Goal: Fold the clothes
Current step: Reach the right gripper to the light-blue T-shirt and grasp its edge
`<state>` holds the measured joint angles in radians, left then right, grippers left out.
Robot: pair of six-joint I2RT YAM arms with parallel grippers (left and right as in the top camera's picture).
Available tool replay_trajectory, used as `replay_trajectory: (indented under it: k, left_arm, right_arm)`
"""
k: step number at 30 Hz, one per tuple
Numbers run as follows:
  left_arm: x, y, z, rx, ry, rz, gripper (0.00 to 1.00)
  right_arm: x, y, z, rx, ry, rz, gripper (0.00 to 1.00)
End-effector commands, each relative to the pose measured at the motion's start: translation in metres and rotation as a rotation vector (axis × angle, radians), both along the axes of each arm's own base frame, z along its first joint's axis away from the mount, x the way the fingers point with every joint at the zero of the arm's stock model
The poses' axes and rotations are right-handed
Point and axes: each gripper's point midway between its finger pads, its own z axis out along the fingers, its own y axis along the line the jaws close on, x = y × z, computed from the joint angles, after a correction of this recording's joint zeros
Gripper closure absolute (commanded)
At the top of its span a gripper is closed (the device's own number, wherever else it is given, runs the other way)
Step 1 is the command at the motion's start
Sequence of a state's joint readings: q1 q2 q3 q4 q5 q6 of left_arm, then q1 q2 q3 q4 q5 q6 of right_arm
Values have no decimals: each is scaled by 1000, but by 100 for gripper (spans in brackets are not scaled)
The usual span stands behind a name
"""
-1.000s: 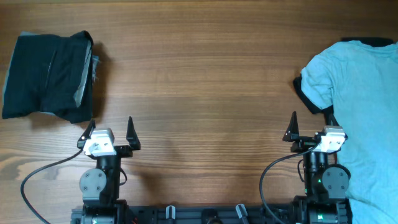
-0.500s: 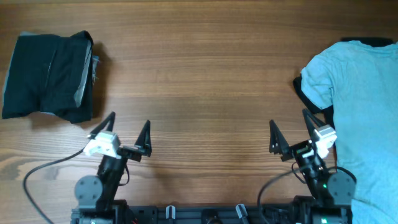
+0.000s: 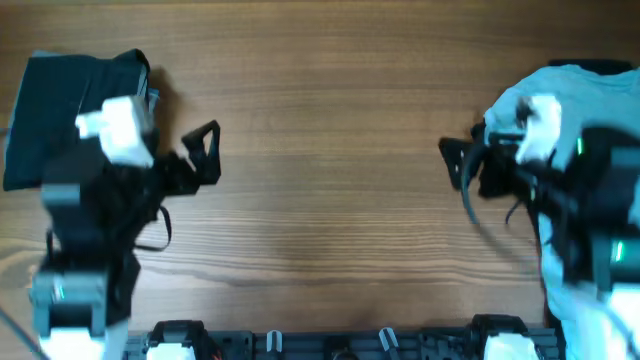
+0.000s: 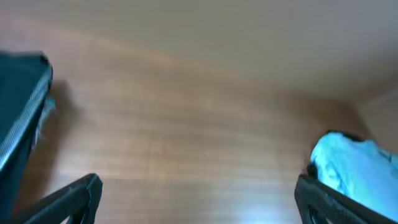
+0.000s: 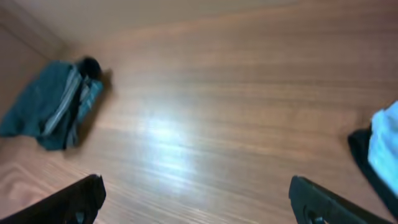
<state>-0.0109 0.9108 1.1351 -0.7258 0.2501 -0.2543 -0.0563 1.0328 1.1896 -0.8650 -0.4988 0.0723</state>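
The folded black garment (image 3: 60, 110) is lying just to the left of the left end effector (image 4: 198, 185), close beside its left finger (image 4: 68, 200) in the left wrist view, while the large pale aqua-blue short-sleeved T-shirt (image 3: 590, 100) is lying well apart from it, beyond its right finger (image 4: 339, 204) on the far side of the wooden tabletop (image 3: 330, 110). That T-shirt is spreading out just to the right of the right end effector (image 5: 196, 182), with a second black cloth (image 5: 364, 152) showing from under its near edge. From the right wrist view the folded black garment is lying far off to the upper left. Both end effectors are released, fingers spread wide with only bare tabletop showing between them, and neither is touching any cloth. In the overhead view the left arm (image 3: 90, 230) is standing high and blurred, partly covering the right side of the folded black garment, with its end effector pointing toward the middle of the tabletop. The right arm (image 3: 590, 220) is likewise standing high and blurred over the left part of the aqua-blue T-shirt, its end effector pointing inward. The stretch of tabletop between the two end effectors is showing only wood grain.
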Motion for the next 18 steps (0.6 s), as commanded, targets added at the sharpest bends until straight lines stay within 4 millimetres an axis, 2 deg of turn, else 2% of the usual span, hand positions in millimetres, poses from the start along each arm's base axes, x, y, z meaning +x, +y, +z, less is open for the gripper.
replay_trajectory:
  k: [1, 3, 5, 6, 7, 9, 10, 12, 14, 16, 18]
  left_arm:
    - [30, 1, -6, -7, 86, 12, 0]
    - [42, 1, -22, -8, 135, 15, 0]
    - [52, 0, -36, -14, 177, 7, 0]
    - [57, 0, -45, -13, 202, 8, 0]
    - [61, 0, -52, -13, 220, 9, 0]
    - [70, 0, -64, -12, 251, 9, 0]
    - [74, 0, -70, -12, 265, 9, 0]
    - [80, 0, -81, -12, 290, 9, 0]
    - [85, -1, -94, -11, 326, 9, 0]
    - [88, -1, -103, -11, 352, 9, 0]
    - [89, -1, -106, -11, 357, 9, 0]
  right_arm:
    - [38, 0, 17, -65, -12, 83, 0]
    - [62, -2, 11, -74, -5, 86, 0]
    - [90, -20, -1, -121, -4, -15, 0]
    - [110, -51, -16, -161, 48, -222, 0]
    - [121, -79, -32, -205, 96, -391, 0]
    - [136, -114, -66, -297, 172, -582, 3]
    - [143, -122, -89, -331, 219, -614, 8]
    - [151, -132, -128, -360, 302, -673, 20]
    - [156, -138, -174, -330, 406, -729, 20]
    - [159, -130, -210, -247, 492, -665, 20]
    - [158, -124, -221, -158, 536, -601, 18]
